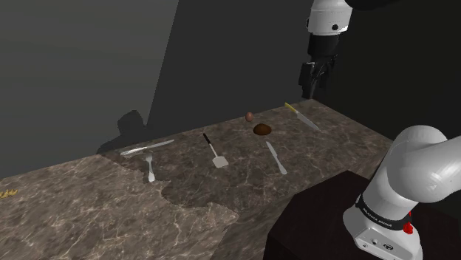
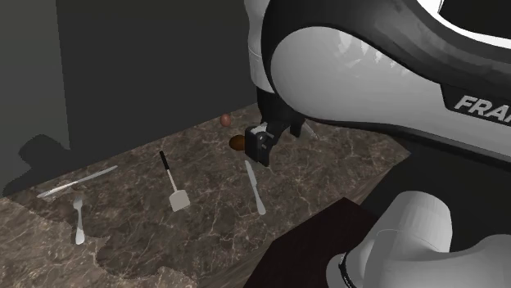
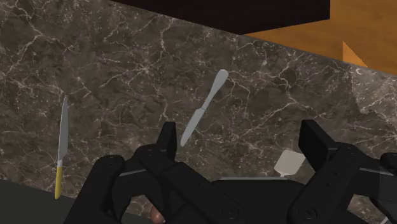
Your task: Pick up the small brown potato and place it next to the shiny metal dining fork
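Potato first: the small dark-brown oval potato (image 1: 262, 129) lies well apart from the shiny metal dining fork (image 1: 150, 168), toward the shoulder view's right. My all-black two-finger gripper (image 1: 307, 90) hangs farther from that fork, fingers apart, empty. I judge it light, firm, prone to roll; I'd pinch its short axis.

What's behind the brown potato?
A small reddish round thing sits on the counter just behind the potato, not touching it, then the dark wall. In the second exterior view the gripper covers part of the potato, so that part is hidden.
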`<state>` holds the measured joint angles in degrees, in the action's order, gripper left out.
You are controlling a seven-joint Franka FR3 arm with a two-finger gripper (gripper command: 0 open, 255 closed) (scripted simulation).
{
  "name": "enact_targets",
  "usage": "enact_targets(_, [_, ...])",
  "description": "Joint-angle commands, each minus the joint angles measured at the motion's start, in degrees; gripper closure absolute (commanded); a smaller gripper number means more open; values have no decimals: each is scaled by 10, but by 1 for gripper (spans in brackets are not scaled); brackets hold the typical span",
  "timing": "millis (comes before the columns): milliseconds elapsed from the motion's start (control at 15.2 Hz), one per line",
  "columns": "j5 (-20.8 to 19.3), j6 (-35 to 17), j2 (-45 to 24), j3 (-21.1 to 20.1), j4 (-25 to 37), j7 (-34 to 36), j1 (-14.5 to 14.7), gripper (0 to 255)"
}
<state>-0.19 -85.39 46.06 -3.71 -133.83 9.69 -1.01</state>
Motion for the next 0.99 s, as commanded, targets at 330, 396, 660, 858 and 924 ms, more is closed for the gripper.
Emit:
enact_targets(330, [-37,-107,3,44,-84,-78,2,0])
enact_targets(396, [-45,-129,0,53,-98,-93,2,0])
enact_targets(660, [-73,-224,-26,92,-145,-154,-1,0])
enact_targets(858, [-93,-300,-60,123,-170,-199,-2,0])
enact_targets(924, [-98,-325,-74,133,-175,-214,-2,0])
